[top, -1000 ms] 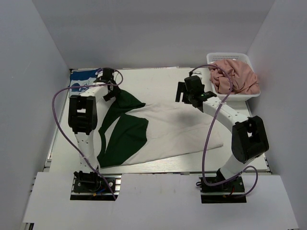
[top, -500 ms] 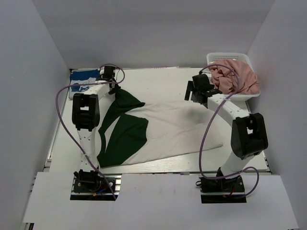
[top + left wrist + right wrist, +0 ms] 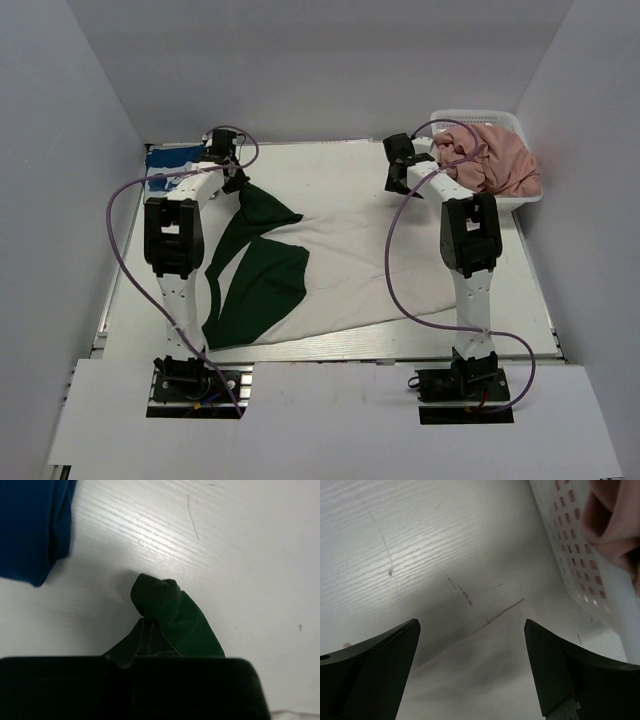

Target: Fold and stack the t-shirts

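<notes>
Plain pale grey walls (image 3: pixel 320 70) close in a white table (image 3: pixel 330 170) on three sides. Its surface is faintly ribbed (scuffed with thin dark marks (image 3: pixel 462 594)), under soft, even light.

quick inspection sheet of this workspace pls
surface: white table, faint scuffs
job's things: green and white t-shirt spread mid-table; blue shirt at far left corner; pink garments heaped in basket, far right
clutter: nothing seen
claws: left claw shut on the t-shirt's green sleeve tip; right claw open over bare table beside the basket
cables: purple cables loop from both arms
surroundings: plain white walls
</notes>
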Robot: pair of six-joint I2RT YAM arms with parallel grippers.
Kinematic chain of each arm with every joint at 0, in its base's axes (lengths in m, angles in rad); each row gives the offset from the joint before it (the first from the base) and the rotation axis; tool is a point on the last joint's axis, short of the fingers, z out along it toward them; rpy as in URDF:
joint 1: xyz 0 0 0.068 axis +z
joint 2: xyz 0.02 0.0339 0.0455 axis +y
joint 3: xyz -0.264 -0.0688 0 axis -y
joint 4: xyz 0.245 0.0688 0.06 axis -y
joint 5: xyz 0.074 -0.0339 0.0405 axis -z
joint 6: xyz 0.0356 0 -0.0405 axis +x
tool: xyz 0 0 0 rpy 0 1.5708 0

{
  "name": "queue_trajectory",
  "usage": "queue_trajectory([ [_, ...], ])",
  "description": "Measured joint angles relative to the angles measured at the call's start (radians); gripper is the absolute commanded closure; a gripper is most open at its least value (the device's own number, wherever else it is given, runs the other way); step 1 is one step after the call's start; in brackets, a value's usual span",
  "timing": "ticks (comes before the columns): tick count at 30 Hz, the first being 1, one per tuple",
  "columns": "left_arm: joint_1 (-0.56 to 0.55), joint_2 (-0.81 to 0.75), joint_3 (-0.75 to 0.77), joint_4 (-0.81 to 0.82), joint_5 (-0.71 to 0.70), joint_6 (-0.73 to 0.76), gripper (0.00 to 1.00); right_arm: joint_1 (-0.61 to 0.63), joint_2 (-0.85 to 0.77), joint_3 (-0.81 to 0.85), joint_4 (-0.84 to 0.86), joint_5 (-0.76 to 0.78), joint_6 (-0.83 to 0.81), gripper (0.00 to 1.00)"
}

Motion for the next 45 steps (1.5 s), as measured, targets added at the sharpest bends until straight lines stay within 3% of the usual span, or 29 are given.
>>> queue_trajectory([
  [6, -0.001, -0.125, -0.063, -0.053, 0.07, 0.0, 1.0, -0.014, 0.087, 0.107, -0.082, 0.036, 0.052, 0.1],
  [12, -0.002, -0.251, -0.182, -0.069, 0.125, -0.02, 1.0, -0.022, 0.1, 0.111, -0.114, 0.041, 0.086, 0.1],
  [20, -0.006, -0.304, -0.333, -0.104, 0.18, -0.062, 1.0, -0.022, 0.114, 0.101, -0.106, 0.043, 0.098, 0.21],
  [21, -0.007, -0.316, -0.354, -0.112, 0.182, -0.069, 1.0, -0.022, 0.115, 0.101, -0.105, 0.043, 0.099, 0.24],
  [25, -0.009, -0.382, -0.402, -0.147, 0.187, -0.101, 1.0, -0.021, 0.117, 0.093, -0.088, 0.037, 0.108, 0.5],
  [35, -0.009, -0.582, -0.454, -0.183, 0.178, -0.173, 1.0, -0.02, 0.005, -0.102, -0.053, 0.053, 0.145, 0.5],
  [38, -0.009, -0.617, -0.491, -0.188, 0.179, -0.183, 1.0, -0.019, -0.004, -0.117, -0.054, 0.06, 0.148, 0.58],
  [42, -0.009, -0.637, -0.528, -0.201, 0.183, -0.189, 1.0, -0.018, -0.004, -0.128, -0.052, 0.066, 0.155, 0.8],
  [45, -0.009, -0.656, -0.548, -0.211, 0.191, -0.192, 1.0, -0.017, -0.004, -0.131, -0.053, 0.067, 0.158, 0.9],
])
